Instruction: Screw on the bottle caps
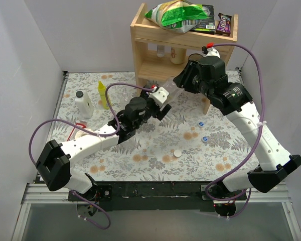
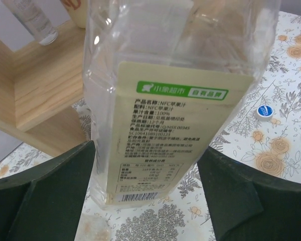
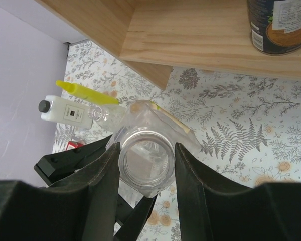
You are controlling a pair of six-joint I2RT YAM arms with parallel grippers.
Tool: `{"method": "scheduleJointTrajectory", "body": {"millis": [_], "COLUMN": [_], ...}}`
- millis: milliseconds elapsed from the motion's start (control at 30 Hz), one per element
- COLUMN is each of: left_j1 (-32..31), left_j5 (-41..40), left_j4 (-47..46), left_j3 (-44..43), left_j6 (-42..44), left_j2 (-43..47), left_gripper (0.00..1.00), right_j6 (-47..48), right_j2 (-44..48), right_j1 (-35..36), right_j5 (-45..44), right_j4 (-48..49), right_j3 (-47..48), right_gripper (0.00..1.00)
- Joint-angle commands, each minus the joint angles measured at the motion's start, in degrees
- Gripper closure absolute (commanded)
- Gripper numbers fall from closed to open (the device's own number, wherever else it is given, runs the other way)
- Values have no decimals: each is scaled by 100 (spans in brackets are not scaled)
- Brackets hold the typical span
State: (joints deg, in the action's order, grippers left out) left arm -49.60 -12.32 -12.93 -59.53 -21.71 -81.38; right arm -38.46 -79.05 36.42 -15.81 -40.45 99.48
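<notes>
My right gripper (image 1: 178, 84) (image 3: 146, 149) is shut on the open neck of the larger clear bottle (image 1: 169, 90) (image 3: 147, 163) and holds it tilted above the table, in front of the shelf. My left gripper (image 1: 159, 102) (image 2: 148, 150) is open around the bottle's labelled lower body (image 2: 180, 100); the left finger is against it and the right finger stands apart. The white cap (image 1: 177, 153) and two blue caps (image 1: 201, 122) (image 1: 204, 139) lie on the table. A slim clear bottle (image 1: 124, 95) stands by the yellow one, and another (image 2: 32, 20) stands in the shelf.
A wooden shelf (image 1: 155, 65) stands at the back with snack bags (image 1: 180, 15) on top and a can (image 3: 278, 25) inside. A yellow squeeze bottle (image 1: 103, 94) and a white black-capped bottle (image 1: 83, 104) stand at the back left. A red object (image 1: 79, 125) lies near them.
</notes>
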Motion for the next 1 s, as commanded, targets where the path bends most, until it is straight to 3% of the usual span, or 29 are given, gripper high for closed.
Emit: {"method": "scheduleJointTrajectory", "body": {"millis": [0, 233, 400, 600, 633, 667, 700, 733, 800, 900, 933, 967], "left_j1": [56, 47, 56, 47, 65, 100, 117, 170, 258, 583, 801, 925], "left_j5": [291, -51, -359, -456, -447, -421, -299, -254, 69, 588, 999, 1221], "left_j4": [-43, -385, -658, -807, -799, -773, -642, -589, -335, 244, 404, 570], "left_j3": [-252, -156, -191, -261, -244, -235, -235, -217, -182, -173, -234, -261], "left_j6": [-26, 80, 89, 299, 334, 326, 308, 265, 203, -148, -253, -515], "left_j2": [-53, -290, -431, -563, -554, -510, -484, -431, -256, -2, 43, 105], "left_gripper": [23, 19, 25, 58, 66, 86, 95, 100, 100, 100, 100, 100], "right_j6": [49, 145, 172, 198, 250, 277, 330, 400, 663, 1260, 1497, 1717], "right_j2": [214, 232, 214, 196, 205, 214, 240, 258, 354, 582, 662, 758], "right_j1": [-4, -4, -4, -4, -4, -4, -4, -4, -13, -21, -30, -39], "right_j5": [236, 430, 527, 605, 623, 623, 615, 623, 597, 780, 877, 1035], "right_j4": [529, 643, 678, 731, 749, 775, 810, 836, 863, 907, 898, 889], "right_j3": [-25, -52, -34, -8, -34, -43, -52, -52, -130, -280, -298, -324], "right_gripper": [99, 99, 99, 99, 99, 99, 99, 99, 99, 69, 45, 36]}}
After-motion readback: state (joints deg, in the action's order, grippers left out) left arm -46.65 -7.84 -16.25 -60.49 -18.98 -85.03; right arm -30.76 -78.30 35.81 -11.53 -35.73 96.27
